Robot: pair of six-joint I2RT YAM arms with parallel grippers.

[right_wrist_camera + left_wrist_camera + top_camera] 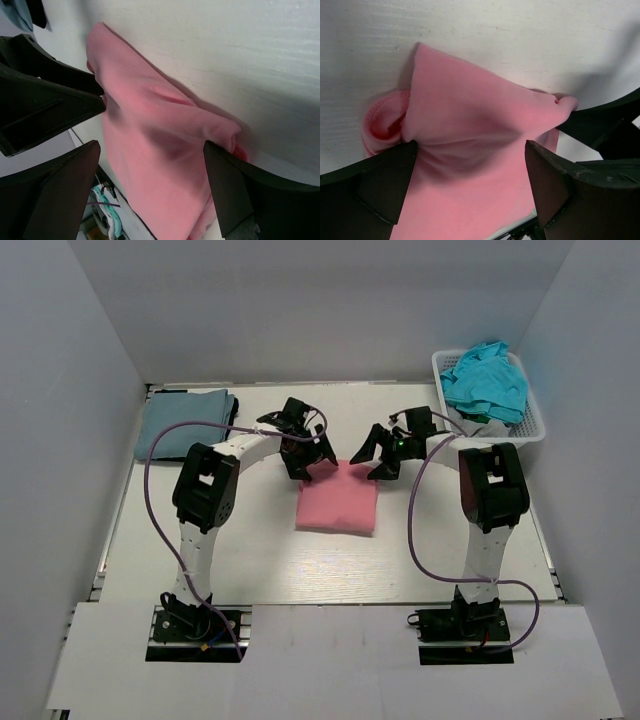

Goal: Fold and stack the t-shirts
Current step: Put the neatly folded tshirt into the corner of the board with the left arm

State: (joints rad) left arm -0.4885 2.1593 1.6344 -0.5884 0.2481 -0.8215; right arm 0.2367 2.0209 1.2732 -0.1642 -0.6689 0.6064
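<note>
Top external view: the left pincer (305, 462) and the right pincer (380, 458) both stand low over the far edge of the salmon-pink t-shirt (338, 502), one at each far corner; the shirt lies as a compact rectangle on the counter (250, 560), reaching from beneath the pincers toward the arm bases.

Both pincers are spread wide and pinch nothing; the wrist views show pink cloth lying loose between the jaws of each, rumpled into a low ridge, with a rolled hem beside one jaw of the left pincer; whether the jaw tips touch the cloth cannot be told.

A folded grey-blue t-shirt (180, 420) sits well to the left of the left pincer; a teal t-shirt (485, 380) is heaped in the white lattice basket (530, 418) just beyond and to the right of the right pincer.

Assessment: the pink shirt looks folded or nearly so; the step in hand is probably a grasp at its far edge, either for a last fold or to carry it to the grey-blue one.

Recommendation: lower both pincers together; close on every layer at each corner, not the top ply alone; flatten the ridge first by drawing the corners apart; lift level and in step, so the fold does not spill open.
</note>
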